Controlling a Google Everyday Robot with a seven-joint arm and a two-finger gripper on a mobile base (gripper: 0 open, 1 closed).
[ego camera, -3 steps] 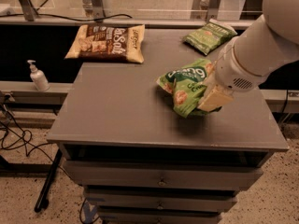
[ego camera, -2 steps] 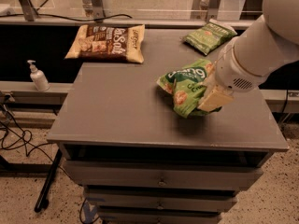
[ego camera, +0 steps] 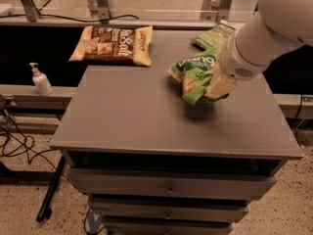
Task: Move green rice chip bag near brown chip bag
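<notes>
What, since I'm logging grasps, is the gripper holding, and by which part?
The gripper, over the right half of the table, is shut on the green rice chip bag, pinching its right-hand edge.

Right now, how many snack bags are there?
3: the brown chip bag back left; the green rice chip bag in the gripper, centre right; a darker green bag back right, partly behind the arm.

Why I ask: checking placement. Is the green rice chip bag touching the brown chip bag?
Apart. The camera view shows bare tabletop between the brown chip bag and the green rice chip bag in the gripper, right of centre.
</notes>
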